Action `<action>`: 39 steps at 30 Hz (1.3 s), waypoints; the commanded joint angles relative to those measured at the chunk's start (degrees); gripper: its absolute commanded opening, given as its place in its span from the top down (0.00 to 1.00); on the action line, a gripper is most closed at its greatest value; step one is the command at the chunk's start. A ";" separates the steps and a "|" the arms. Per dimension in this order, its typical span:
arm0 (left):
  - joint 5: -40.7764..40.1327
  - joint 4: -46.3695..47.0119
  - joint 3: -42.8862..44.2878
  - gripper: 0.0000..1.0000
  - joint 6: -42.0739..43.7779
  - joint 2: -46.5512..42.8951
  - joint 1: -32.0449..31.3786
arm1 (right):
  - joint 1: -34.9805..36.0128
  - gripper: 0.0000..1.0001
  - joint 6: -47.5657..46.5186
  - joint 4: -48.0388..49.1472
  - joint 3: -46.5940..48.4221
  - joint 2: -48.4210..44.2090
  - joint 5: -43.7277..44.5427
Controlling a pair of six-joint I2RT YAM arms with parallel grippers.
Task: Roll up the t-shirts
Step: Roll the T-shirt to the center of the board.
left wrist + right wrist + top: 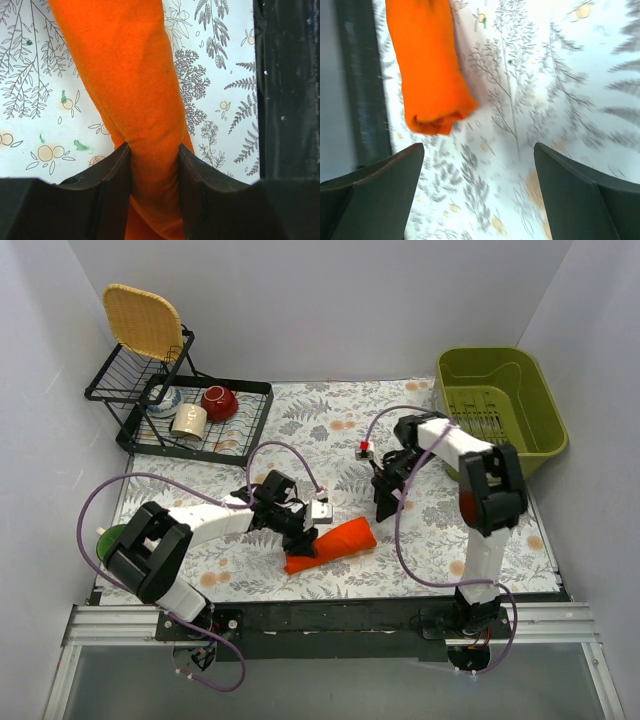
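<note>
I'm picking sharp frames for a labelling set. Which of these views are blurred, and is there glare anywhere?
Right wrist: smeared, with fern prints streaked on the tablecloth and soft edges on the t-shirt. Left wrist: sharp, folds and prints crisp where the left gripper pinches the t-shirt. Top external: in focus, evenly lit, soft shadows only, no glare.

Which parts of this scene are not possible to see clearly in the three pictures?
Top view: the left claw covers the left end of the rolled t-shirt.
Left wrist view: the top edge and the claw's fingers cut off both its ends.
Right wrist view: blur smears the tablecloth pattern near the open right claw.
Top view: the left arm hides most of a green object.
</note>
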 commanded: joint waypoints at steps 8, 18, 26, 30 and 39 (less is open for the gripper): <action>6.89 -14.40 3.52 0.64 2.51 11.34 4.18 | 12.60 0.01 -1.31 51.57 -38.14 -43.74 16.94; 8.12 -16.16 4.05 0.64 3.74 13.72 4.97 | 28.79 0.02 -3.88 64.82 -48.25 -48.50 21.78; 8.91 -15.80 4.66 0.64 2.51 15.39 6.11 | 32.56 0.01 -2.39 69.66 -50.80 -44.99 21.07; 9.18 -16.16 5.28 0.64 2.07 15.65 6.46 | 33.10 0.01 0.85 70.36 -50.36 -42.61 19.58; 10.06 -15.45 5.63 0.64 1.63 16.09 6.81 | 34.33 0.01 1.92 70.80 -49.74 -37.78 19.22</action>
